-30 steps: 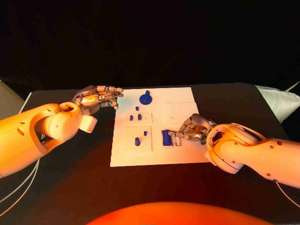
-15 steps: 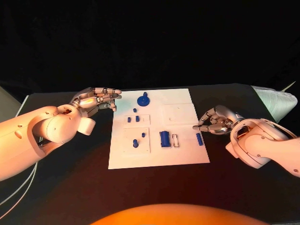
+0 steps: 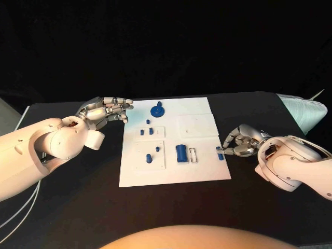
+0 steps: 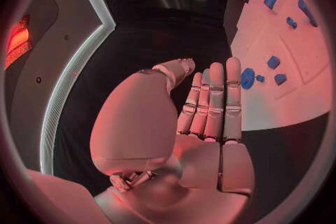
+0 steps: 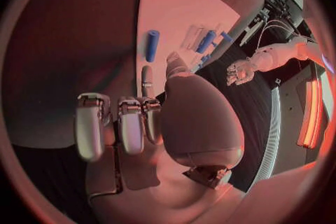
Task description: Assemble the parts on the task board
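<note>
My left robot hand [image 3: 106, 110] hovers at the end of my bent left arm, fingers lightly curled and close together, holding nothing. My right robot hand [image 3: 240, 142] sits low at the end of my right arm, fingers curled inward, nothing visibly gripped in them.

I can read no text, label, number or sign anywhere: not on the task board [image 3: 199, 168], not on either arm.
</note>
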Controlling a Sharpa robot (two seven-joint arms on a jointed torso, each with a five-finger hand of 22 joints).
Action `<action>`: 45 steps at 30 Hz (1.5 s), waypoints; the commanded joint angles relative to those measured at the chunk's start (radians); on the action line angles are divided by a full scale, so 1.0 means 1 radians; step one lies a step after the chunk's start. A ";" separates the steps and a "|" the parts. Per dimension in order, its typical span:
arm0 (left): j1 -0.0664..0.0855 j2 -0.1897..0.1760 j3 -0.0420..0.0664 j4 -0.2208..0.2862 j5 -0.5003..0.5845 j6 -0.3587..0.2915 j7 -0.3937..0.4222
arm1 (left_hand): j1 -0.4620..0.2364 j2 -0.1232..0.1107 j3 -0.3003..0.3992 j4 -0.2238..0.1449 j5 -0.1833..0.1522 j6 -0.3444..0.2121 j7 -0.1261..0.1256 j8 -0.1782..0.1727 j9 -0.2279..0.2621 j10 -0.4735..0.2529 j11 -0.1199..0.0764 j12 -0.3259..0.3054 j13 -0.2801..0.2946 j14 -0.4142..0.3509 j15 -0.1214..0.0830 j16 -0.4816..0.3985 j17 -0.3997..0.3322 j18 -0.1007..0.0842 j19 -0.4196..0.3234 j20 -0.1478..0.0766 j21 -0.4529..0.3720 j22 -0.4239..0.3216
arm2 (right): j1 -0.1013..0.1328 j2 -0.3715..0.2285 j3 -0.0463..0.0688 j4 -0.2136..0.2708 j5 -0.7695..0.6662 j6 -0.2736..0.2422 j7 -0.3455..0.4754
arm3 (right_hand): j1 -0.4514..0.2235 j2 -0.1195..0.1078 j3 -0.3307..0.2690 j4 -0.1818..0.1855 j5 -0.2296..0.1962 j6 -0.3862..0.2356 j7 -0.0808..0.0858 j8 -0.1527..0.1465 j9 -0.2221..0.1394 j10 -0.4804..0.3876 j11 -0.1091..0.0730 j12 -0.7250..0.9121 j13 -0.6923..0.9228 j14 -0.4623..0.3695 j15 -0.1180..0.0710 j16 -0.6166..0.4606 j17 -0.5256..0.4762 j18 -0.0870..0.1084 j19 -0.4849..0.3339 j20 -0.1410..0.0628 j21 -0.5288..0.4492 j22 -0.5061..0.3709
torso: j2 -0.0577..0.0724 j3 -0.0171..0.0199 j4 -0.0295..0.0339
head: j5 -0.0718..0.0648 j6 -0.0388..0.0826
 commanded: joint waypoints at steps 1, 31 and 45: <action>-0.001 0.002 0.001 0.001 0.007 0.011 0.013 | -0.003 0.009 0.001 0.005 0.003 -0.005 0.002 -0.006 -0.001 -0.006 0.002 0.003 -0.002 0.001 0.003 -0.004 0.001 0.015 0.008 -0.003 -0.005 -0.001 | -0.011 0.008 -0.001 -0.005 -0.050 0.055 -0.048 | -0.010 -0.004 0.002 0.002 -0.006 0.008 -0.001 0.001 -0.001 0.104 0.001 0.002 0.264 0.104 -0.001 0.006 0.263 -0.015 0.086 0.000 0.003 0.221 | 0.000 -0.0015 0.0021 | -0.002 -0.002; -0.004 -0.002 0.001 0.000 0.007 0.013 0.009 | -0.008 0.011 0.001 0.012 0.003 -0.005 0.003 -0.006 -0.002 -0.006 0.003 0.004 -0.003 0.002 0.004 -0.004 0.002 0.015 0.009 -0.002 -0.008 -0.003 | -0.042 0.075 -0.001 -0.051 -0.125 0.049 -0.098 | 0.129 0.011 0.181 -0.017 0.077 0.013 -0.009 -0.017 -0.019 0.104 -0.007 0.002 0.264 0.104 -0.010 0.006 0.263 -0.015 0.087 -0.008 0.002 0.222 | 0.000 -0.0019 0.0023 | 0.004 -0.010; -0.004 -0.006 0.001 0.002 0.007 0.014 0.007 | -0.007 0.012 0.002 0.013 0.004 -0.005 0.002 -0.006 -0.002 -0.007 0.003 0.005 -0.003 0.002 0.004 -0.004 0.002 0.015 0.009 -0.002 -0.009 -0.004 | -0.046 0.092 -0.002 -0.053 -0.192 0.096 -0.127 | 0.167 -0.070 0.312 -0.025 0.110 0.030 -0.002 -0.028 -0.033 0.104 -0.001 0.002 0.264 0.104 -0.004 0.006 0.263 -0.016 0.087 -0.004 0.004 0.225 | 0.000 -0.0019 0.0003 | 0.004 -0.012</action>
